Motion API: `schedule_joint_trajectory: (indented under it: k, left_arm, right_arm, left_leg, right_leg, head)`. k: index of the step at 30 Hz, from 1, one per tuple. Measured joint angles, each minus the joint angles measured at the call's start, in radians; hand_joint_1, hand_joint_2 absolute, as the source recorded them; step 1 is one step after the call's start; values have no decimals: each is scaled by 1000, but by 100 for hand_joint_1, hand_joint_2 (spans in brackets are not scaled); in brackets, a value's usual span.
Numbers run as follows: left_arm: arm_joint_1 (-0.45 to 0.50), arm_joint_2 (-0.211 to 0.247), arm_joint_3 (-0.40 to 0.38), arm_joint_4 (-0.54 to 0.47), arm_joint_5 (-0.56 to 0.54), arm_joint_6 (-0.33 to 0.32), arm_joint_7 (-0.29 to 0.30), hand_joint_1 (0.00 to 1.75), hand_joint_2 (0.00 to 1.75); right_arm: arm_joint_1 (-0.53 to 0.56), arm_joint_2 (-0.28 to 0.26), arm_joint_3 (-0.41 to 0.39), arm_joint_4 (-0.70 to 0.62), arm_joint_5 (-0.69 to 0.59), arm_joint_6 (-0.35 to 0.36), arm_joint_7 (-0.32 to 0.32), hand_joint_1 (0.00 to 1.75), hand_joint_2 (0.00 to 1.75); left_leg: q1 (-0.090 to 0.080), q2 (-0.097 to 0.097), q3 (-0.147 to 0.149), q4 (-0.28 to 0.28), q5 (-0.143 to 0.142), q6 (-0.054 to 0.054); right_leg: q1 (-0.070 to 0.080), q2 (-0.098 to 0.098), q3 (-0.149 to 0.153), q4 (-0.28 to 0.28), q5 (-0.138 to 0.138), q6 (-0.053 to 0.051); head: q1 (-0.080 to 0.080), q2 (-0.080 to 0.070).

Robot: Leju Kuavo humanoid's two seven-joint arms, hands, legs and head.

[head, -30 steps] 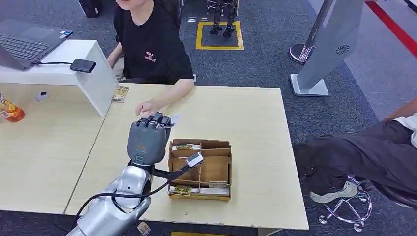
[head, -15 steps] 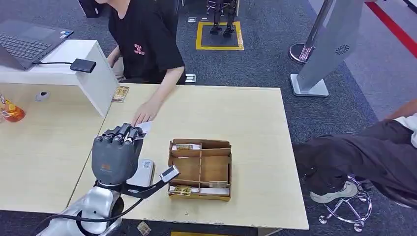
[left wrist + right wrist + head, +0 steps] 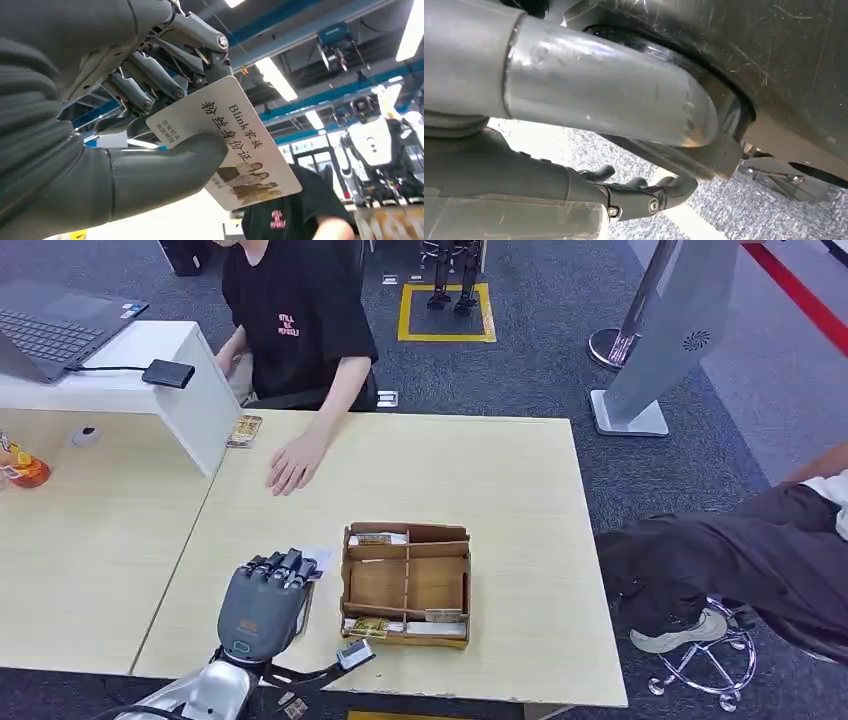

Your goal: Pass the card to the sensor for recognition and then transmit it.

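Card (image 3: 316, 560) peeked past the left hand (image 3: 262, 602), just beside the box (image 3: 407, 584). Left wrist view: thumb (image 3: 165, 170) and fingers (image 3: 150, 82) pinched the card (image 3: 235, 145). Right wrist view: right hand (image 3: 644, 195) hung open, empty. Judged mid-carry; next, present it to the sensor.

**Card held in the left hand**

A white card (image 3: 235, 145) is pinched between the thick thumb and darker fingers (image 3: 150, 75) of the left hand (image 3: 115, 125). Black characters and a small group photo are printed on it. A person's black shirt (image 3: 280, 222) is seen at five o'clock, ceiling lights (image 3: 277, 77) at one o'clock
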Motion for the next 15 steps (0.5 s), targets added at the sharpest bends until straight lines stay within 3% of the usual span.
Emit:
schedule_joint_trajectory:
  k: [15]
  left_arm:
    - [17, 6, -55, 53, 0, 3, -11, 175, 175]
  right_arm:
    - [0, 2, -28, -7, 28, 7, -16, 0, 0]
  left_leg:
    - [0, 0, 0, 0, 0, 0]
  right_leg:
    - [0, 0, 0, 0, 0, 0]
  head:
    - [0, 0]
